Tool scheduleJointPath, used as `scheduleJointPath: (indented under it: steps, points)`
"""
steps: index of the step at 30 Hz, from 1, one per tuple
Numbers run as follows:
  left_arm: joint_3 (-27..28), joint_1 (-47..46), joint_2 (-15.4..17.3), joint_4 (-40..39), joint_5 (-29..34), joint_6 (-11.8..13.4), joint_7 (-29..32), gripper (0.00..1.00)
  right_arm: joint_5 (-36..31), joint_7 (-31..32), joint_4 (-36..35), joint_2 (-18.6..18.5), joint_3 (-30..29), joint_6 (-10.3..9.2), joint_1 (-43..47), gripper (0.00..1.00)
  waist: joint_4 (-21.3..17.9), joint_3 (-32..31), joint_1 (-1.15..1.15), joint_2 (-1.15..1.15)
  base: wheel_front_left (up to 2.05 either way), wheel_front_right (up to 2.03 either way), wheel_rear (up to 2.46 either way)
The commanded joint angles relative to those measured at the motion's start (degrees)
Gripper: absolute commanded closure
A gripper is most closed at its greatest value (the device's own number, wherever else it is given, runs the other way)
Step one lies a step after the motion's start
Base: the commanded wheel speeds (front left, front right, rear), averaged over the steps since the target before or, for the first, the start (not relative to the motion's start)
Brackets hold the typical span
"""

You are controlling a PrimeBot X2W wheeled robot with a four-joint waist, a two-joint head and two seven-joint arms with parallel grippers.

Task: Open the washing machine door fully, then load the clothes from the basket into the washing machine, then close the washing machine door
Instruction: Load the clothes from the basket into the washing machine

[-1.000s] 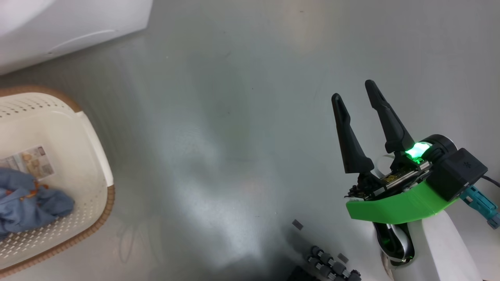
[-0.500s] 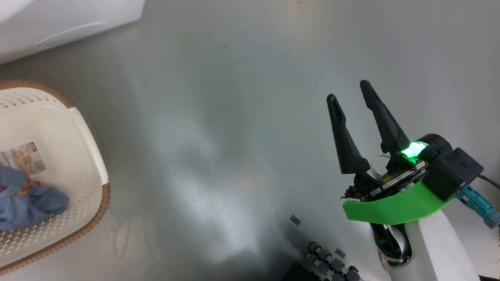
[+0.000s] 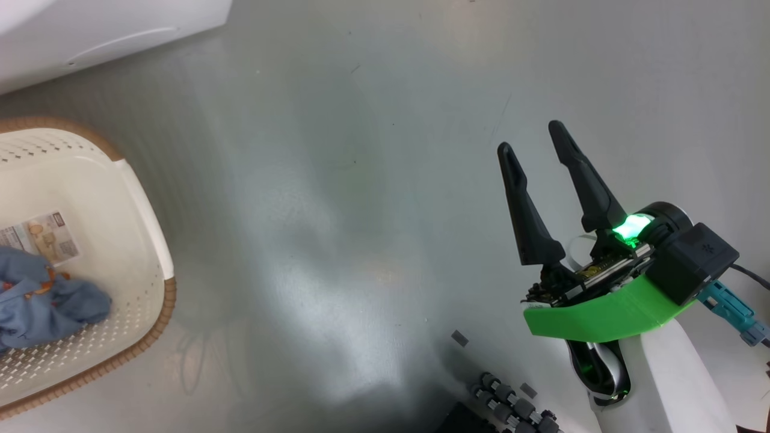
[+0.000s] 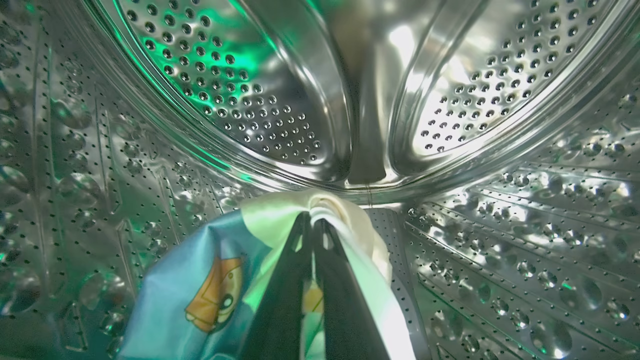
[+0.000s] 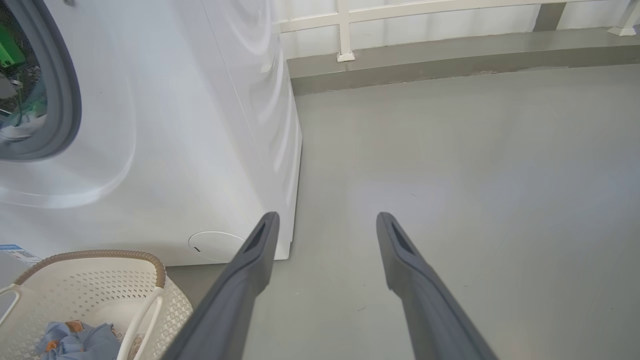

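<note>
In the left wrist view my left gripper (image 4: 314, 222) is deep inside the steel drum (image 4: 320, 100) of the washing machine (image 5: 165, 140), shut on a bundle of the clothes (image 4: 210, 295): light blue fabric with an orange figure and a cream part. A second light blue bundle (image 3: 45, 307) lies in the cream basket (image 3: 144, 222), at the head view's left edge. My right gripper (image 3: 532, 135) hangs open over bare grey floor, right of the machine, with nothing between its fingers. The grey-blue gasket (image 5: 65, 100) shows at the machine's opening. The washing machine door is out of view.
The machine's white front has a round filter cap (image 5: 215, 246) low down and a blue sticker (image 5: 12, 250). A raised grey kerb with a white railing (image 5: 450, 45) runs behind. My wheeled base (image 3: 511, 409) shows at the head view's bottom.
The head view has shifted slightly, so the camera has moved. The right gripper stays open and the bundle in the basket lies as before.
</note>
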Motion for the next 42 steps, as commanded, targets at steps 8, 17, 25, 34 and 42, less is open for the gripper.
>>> scheduleJointPath:
  steps: [8, 17, 25, 34, 42]
  points:
    - [-0.47, 5.24, 2.37, -2.63, -0.79, -0.36, 1.18, 0.0, -0.37, -0.27, -0.83, -0.21, 0.27, 0.09, 0.61, 0.0, 1.59, -1.72, 0.0, 0.0, 0.0, 0.0, 0.0]
    - [-0.46, 15.94, 0.31, -8.96, -1.7, 2.55, -4.45, 0.0, -2.54, -0.27, -0.65, -0.21, -1.59, 0.09, 1.21, 0.0, 5.19, -5.17, 0.0, 0.0, 0.0, 0.0, 0.0]
    - [1.39, 28.93, -1.11, -19.89, -3.53, 6.39, -11.15, 0.0, -4.79, -0.27, -0.64, -0.21, -3.38, 0.09, 2.29, 0.0, 8.5, -8.17, 0.0, 0.0, 0.0, 0.0, 0.0]
    - [3.42, 48.14, -1.74, -38.23, -4.06, 13.65, -17.15, 0.0, -7.25, -0.27, -0.49, -0.21, -5.27, 0.09, 3.54, 0.0, 11.61, -11.53, 0.0, 0.0, 0.0, 0.0, 0.0]
    - [3.7, 66.26, -3.95, -51.89, -3.25, 20.78, -20.52, 0.0, -9.5, -0.27, 0.08, -0.21, -6.49, 0.09, 5.4, 0.0, 14.09, -15.02, 0.0, 0.0, 0.0, 0.0, 0.0]
